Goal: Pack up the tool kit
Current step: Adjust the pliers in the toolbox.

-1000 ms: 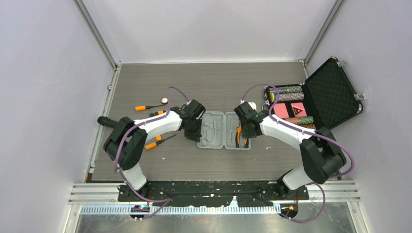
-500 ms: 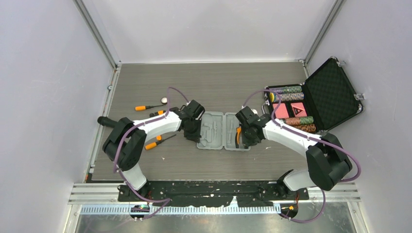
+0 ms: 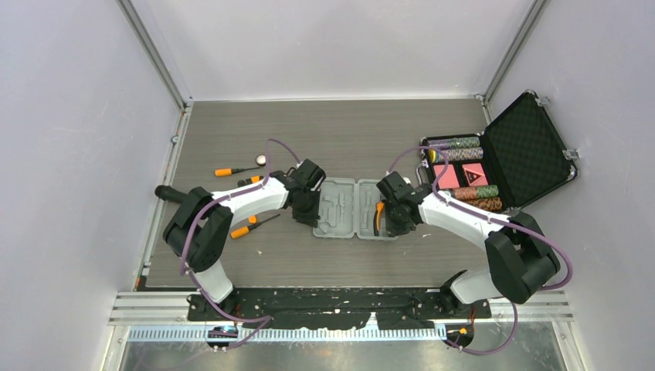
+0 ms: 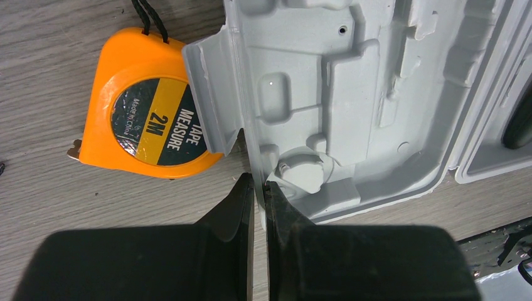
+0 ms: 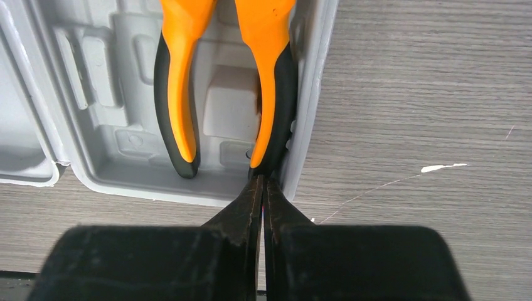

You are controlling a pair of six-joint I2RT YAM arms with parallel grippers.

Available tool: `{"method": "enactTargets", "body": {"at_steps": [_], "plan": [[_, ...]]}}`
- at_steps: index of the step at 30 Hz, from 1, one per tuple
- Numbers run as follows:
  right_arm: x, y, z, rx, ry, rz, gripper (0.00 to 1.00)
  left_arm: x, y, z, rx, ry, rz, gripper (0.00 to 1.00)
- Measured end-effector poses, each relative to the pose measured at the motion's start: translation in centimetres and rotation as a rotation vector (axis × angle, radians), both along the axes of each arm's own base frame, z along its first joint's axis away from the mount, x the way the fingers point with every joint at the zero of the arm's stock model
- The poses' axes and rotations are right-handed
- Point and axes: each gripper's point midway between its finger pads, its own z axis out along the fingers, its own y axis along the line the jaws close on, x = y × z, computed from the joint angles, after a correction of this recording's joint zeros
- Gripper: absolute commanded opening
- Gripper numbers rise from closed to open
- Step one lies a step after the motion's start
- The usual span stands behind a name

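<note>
Right arm [image 3: 456, 210] elbow has swung outward. Right claw [image 5: 262, 183], closed, sits at the pliers [image 5: 179, 94] handle tip. Left claw [image 4: 256, 185], closed, sits at the case [image 4: 351, 94] rim.

Plain pale walls [image 3: 332, 46] on three sides, aluminium rails [image 3: 153, 54] at the corners, grey wood-grain tabletop [image 3: 324, 131], evenly lit.

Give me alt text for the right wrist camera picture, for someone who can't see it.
Orange-and-black pliers lie in a slot of the open grey case. The right gripper, shut, points at the tip of one handle; wood-grain table lies alongside.
</note>
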Motion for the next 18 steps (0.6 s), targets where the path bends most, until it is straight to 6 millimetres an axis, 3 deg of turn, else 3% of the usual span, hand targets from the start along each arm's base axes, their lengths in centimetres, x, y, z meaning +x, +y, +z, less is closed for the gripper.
{"method": "enactTargets", "body": {"at_steps": [7,14,18], "plan": [[0.2,0.0,0.8,-0.004,0.001,0.018,0.18,0.0,0.0,0.0,0.0,0.0,-0.001,0.07],[4.5,0.1,4.7,-0.002,-0.135,0.018,0.18,0.0,0.0,0.0,0.0,0.0,-0.001,0.07],[6.3,-1.1,5.0,-0.014,-0.169,-0.019,0.16,0.0,0.0,0.0,0.0,0.0,-0.001,0.07]]}}
